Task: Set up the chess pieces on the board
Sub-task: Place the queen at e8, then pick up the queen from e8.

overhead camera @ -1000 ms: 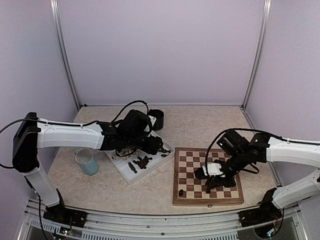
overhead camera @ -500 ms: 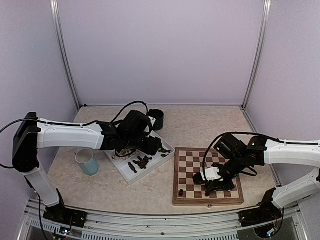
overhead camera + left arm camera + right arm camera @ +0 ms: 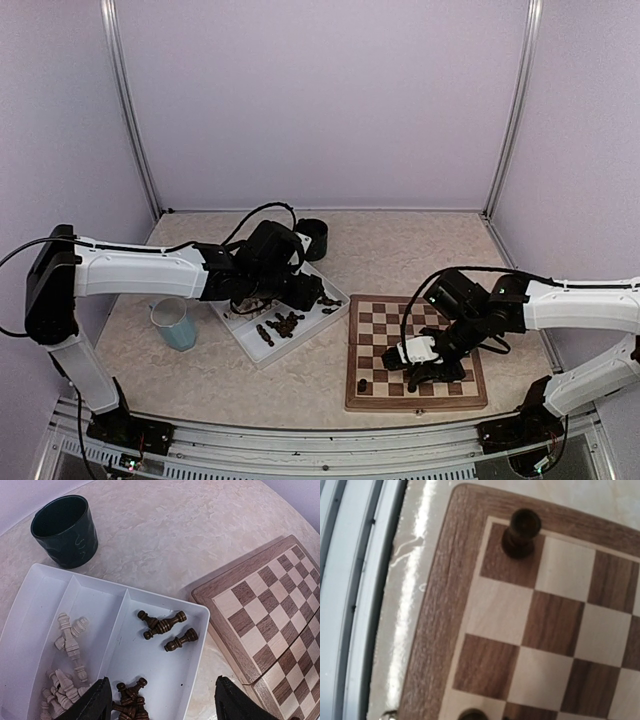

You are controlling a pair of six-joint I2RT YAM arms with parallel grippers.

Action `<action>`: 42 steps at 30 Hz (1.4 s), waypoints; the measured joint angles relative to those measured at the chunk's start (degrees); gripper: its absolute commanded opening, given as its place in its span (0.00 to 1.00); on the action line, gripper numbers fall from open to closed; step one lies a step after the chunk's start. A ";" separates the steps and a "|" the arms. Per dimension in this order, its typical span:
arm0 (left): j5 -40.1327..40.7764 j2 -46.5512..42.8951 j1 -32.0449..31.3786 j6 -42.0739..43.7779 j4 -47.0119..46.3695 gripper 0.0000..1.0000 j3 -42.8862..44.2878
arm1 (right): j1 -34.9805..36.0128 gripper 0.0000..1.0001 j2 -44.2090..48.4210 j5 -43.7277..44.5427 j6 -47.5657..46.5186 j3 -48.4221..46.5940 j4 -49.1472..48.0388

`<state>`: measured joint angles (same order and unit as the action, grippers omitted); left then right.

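Observation:
The board (image 3: 400, 322) lies at the right, with one dark chess piece (image 3: 362, 385) upright on its near left corner square; the right wrist view shows that piece (image 3: 521, 530) on the board (image 3: 495, 605). My right gripper (image 3: 425, 372) hovers low over the board's near rows, shut. Its fingers are out of the wrist frame; only the rounded end of a dark piece (image 3: 472, 715) shows at the bottom edge. My left gripper (image 3: 162, 700) hangs open over the white tray (image 3: 202, 612). The tray holds loose dark pieces (image 3: 165, 625) and pale pieces (image 3: 70, 645).
A dark green cup (image 3: 65, 522) stands behind the tray, and a light blue cup (image 3: 175, 325) stands to the tray's left. The white tray (image 3: 262, 352) lies close to the board's left edge. Metal rails run along the table's near edge.
My right gripper has barely moved, staying over the same part of the board. The left arm has not moved.

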<state>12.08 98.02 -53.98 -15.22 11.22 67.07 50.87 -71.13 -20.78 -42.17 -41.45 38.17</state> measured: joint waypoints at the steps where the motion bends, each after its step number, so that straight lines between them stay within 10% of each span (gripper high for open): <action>1: 0.00 0.00 0.00 0.00 0.00 0.70 0.00 | 0.07 0.10 -0.02 0.00 0.00 0.00 -0.02; 12: 0.00 0.00 0.00 0.04 0.42 0.70 0.00 | 0.59 0.44 -0.26 -0.48 -0.74 -0.15 1.75; 30: 0.81 -1.14 0.00 -3.17 10.78 0.70 -2.05 | -13.55 0.58 -0.11 -10.27 -3.43 -13.16 6.47; 42: 0.72 -0.87 0.00 -2.51 13.94 0.70 -0.83 | -6.43 0.54 -0.63 -9.64 -4.94 -4.26 8.68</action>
<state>12.80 97.14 -53.98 -17.74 25.17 66.24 44.45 -71.77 -30.41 -47.11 -45.71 46.85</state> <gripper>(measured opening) 0.699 0.584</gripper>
